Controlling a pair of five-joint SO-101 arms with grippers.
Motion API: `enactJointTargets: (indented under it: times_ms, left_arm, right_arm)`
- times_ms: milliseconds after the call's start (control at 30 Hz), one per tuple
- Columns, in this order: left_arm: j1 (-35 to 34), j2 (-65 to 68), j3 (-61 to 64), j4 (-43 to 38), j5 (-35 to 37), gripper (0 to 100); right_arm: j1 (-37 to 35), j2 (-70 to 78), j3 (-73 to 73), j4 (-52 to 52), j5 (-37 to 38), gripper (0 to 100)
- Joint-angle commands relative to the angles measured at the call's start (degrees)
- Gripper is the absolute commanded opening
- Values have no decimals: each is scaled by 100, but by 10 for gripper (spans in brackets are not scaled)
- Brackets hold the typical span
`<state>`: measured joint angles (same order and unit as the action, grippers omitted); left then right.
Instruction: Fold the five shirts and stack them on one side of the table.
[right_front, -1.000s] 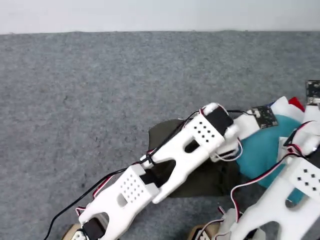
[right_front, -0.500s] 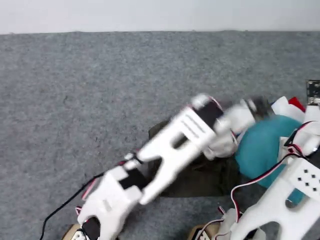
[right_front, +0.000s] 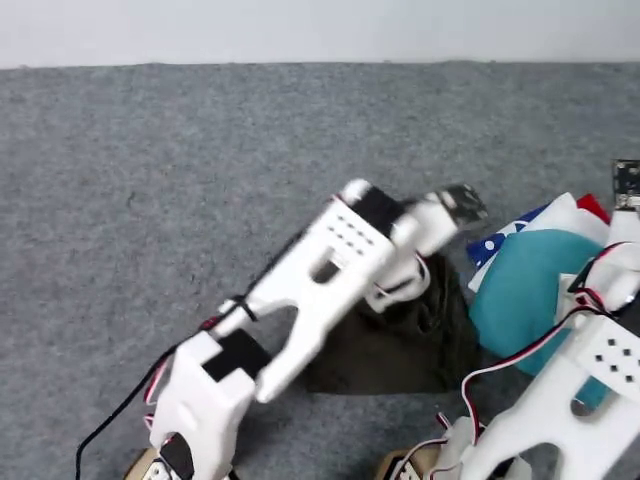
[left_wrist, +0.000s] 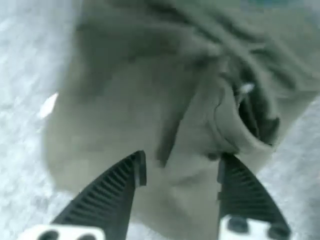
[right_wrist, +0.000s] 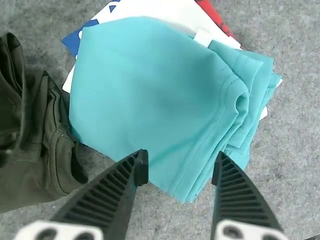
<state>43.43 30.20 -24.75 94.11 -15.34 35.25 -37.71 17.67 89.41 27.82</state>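
Note:
A crumpled olive shirt lies in the middle of the table, partly under my left arm. My left gripper hovers just over the olive shirt, open, with nothing held between its fingers. A folded teal shirt rests on top of a white shirt with blue and red print, and this pile sits at the right side of the table. Above the teal shirt's near edge, my right gripper stands open. The olive shirt touches the pile's side.
Grey carpet-like table surface stretches wide to the left and back. The right arm rises from the front right corner. A white wall runs along the back edge.
My left arm has swung left and away from the teal pile, uncovering the blue and white shirt corner. The olive shirt's edge by the pile is now bunched. The right arm has kept still.

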Motion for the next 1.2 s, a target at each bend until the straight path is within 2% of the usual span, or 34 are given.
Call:
enactJointTargets:
  times_ms: [0,200,300,433,600,700,833,1000,1167]
  left_arm:
    - [545,237,13,-290,-53,235]
    - [1301,536,-734,53,-44,235]
    - [1380,598,-1270,334,-44,235]
    - [1152,466,-1921,659,-70,235]
    - [396,-105,-1974,651,-88,235]
    - [-141,-536,-1974,651,-88,235]
    - [-835,-1187,-1956,651,-88,235]
    - [-1477,-2084,-1402,651,-88,235]
    - [-1767,-2927,-813,642,-97,235]
  right_arm:
    - [4,-145,-185,48,26,215]
    - [22,-145,-185,48,26,215]
    - [31,-145,-185,57,26,215]
    - [31,-145,-185,57,26,215]
    - [-75,-136,-158,251,-114,217]
    - [-611,-136,-158,505,-554,217]
    - [-1798,-136,-167,919,-1081,217]
    - [-2941,-75,-62,954,-1196,218]
    - [-3477,-75,695,708,-1178,218]
